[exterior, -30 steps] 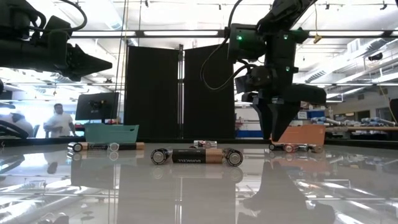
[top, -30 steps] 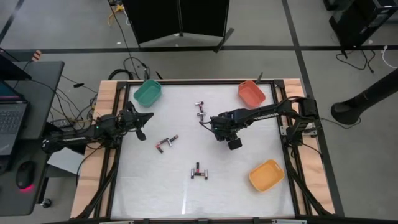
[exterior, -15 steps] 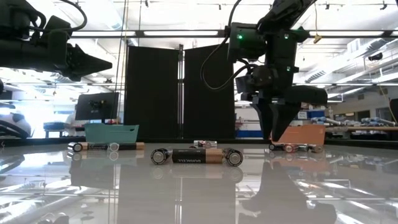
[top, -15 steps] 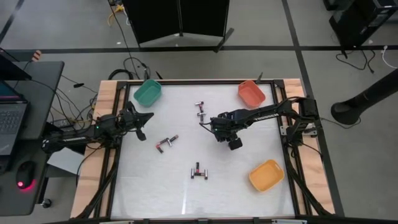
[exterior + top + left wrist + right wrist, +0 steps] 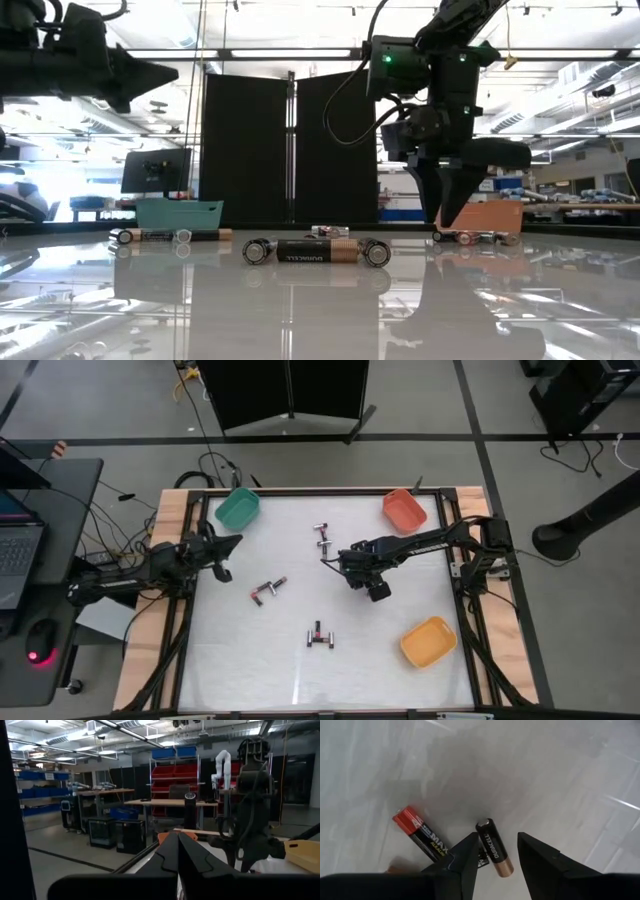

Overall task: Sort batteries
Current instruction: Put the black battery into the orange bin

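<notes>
A black-and-copper battery (image 5: 315,251) lying at the middle of the table in the low view carries the brand "DURACELL" along its side. In the right wrist view, a second copper-ended battery (image 5: 494,853) bears the same "DURACELL" name, while the red-capped battery (image 5: 421,836) beside it reads "MAX" and "ALKALINE".
</notes>
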You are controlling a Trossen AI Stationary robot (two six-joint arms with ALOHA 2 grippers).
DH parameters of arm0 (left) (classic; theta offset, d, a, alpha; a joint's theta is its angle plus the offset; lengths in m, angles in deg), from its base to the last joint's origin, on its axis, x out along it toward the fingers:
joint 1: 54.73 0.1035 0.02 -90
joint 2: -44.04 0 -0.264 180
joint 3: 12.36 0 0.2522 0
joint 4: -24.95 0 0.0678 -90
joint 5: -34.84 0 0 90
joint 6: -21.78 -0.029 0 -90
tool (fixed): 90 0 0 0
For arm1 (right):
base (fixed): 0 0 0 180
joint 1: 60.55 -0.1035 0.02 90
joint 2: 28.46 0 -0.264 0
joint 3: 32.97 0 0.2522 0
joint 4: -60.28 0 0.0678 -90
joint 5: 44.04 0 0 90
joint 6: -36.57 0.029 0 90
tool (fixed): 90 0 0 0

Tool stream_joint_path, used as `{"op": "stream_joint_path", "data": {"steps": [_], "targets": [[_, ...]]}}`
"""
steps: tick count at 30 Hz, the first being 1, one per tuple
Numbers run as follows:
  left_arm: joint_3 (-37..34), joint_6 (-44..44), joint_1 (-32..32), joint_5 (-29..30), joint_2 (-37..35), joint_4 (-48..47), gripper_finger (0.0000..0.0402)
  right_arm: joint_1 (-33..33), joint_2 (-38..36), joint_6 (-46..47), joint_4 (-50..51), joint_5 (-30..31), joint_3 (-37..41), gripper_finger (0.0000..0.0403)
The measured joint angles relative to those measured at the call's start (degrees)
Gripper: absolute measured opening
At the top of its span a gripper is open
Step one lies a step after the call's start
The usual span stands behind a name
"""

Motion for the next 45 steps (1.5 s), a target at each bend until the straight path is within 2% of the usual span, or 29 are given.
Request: {"op": "stream_joint_path", "data": {"steps": [9,20,24,29,33,38,45], "targets": [[0.02,-0.11,0.02,0.00,0.00,-0.02,0.0006,-0.02,0.08,-0.31,-0.03,-0.11,0.02,0.0146],[0.09,-0.13,0.01,0.09,0.00,0.49,0.0006,-0.15,4.82,-1.57,-1.60,-0.01,0.39,0.0142],[0.09,-0.13,0.01,0.15,0.00,0.48,0.0006,-0.08,4.90,-1.61,-1.61,0.02,0.42,0.0117],[0.09,-0.13,0.00,0.15,0.00,0.46,0.0006,0.06,4.92,-1.96,-1.38,0.00,0.44,0.0059],[0.11,-0.13,0.02,0.17,0.00,0.78,0.0006,0.07,5.12,-2.14,-1.75,0.77,-0.12,0.0056],[0.11,-0.13,0.01,0.18,0.00,0.76,0.0006,0.00,5.59,-2.05,-0.95,1.40,-2.99,0.0056],[0.13,-0.13,0.01,0.20,0.02,0.13,0.0006,0.93,3.78,-1.05,3.33,2.09,-11.23,0.0056]]}}
